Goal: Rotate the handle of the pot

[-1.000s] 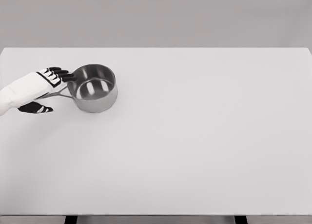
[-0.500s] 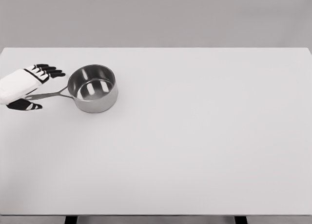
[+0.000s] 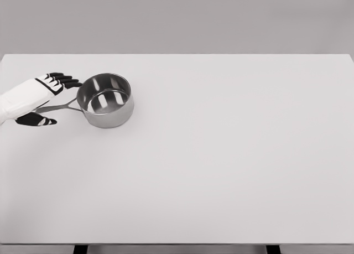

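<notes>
My L hand point(image 3: 38, 96), fingers spread, straddles handle point(image 3: 58, 106); handle axis runs left from pot point(image 3: 105, 100) on bench point(image 3: 221, 154).

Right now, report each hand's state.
Left hand: open, fingers spread over the pot handle, not gripping it.
Right hand: not in view.
</notes>
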{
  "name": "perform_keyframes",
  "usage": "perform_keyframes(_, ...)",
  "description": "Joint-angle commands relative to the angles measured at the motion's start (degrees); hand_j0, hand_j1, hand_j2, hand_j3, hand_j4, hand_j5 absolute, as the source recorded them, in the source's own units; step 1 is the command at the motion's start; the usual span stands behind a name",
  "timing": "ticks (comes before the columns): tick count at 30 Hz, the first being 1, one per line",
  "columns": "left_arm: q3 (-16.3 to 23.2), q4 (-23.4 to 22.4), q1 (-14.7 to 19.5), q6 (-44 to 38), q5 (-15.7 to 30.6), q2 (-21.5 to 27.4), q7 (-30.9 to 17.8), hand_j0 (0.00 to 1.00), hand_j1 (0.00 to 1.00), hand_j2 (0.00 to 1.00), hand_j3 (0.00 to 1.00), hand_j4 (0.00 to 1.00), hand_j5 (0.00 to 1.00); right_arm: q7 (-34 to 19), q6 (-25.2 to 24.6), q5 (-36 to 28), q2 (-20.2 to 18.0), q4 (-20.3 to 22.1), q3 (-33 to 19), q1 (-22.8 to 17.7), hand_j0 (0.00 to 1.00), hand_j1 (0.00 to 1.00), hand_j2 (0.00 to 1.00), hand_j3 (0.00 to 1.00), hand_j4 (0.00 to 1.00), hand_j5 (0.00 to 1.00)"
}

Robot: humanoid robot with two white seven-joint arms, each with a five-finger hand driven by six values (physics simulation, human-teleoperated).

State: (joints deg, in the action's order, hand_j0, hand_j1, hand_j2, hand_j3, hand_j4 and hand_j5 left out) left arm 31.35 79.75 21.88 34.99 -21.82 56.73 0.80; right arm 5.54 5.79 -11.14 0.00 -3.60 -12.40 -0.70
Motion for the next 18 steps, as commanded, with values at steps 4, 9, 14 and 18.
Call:
perform_keyframes(4,0.0,-0.8,0.0,0.0,-0.2,-0.3,-0.1,1.0,1.0,1.0,1.0,1.0,1.0,0.0,0.0,0.0,0.0,0.0,0.0,0.0,1.0,1.0,1.0,1.0,1.0,1.0)
perform_keyframes(9,-0.1,-3.4,0.0,0.0,-0.6,-0.6,0.1,1.0,1.0,1.0,1.0,1.0,1.0,-0.1,0.0,0.0,0.0,-0.2,0.0,0.0,1.0,1.0,1.0,1.0,1.0,1.0)
perform_keyframes(14,-0.2,-4.3,0.1,0.0,-0.6,-1.1,0.1,1.0,1.0,1.0,1.0,1.0,1.0,-0.2,0.0,0.0,0.0,-0.2,0.1,0.0,1.0,1.0,1.0,1.0,1.0,1.0)
perform_keyframes(18,-0.4,-5.4,0.5,0.0,-0.6,-1.7,0.0,1.0,1.0,1.0,1.0,1.0,1.0,-0.2,0.0,0.0,0.0,-0.2,0.1,0.0,1.0,1.0,1.0,1.0,1.0,1.0)
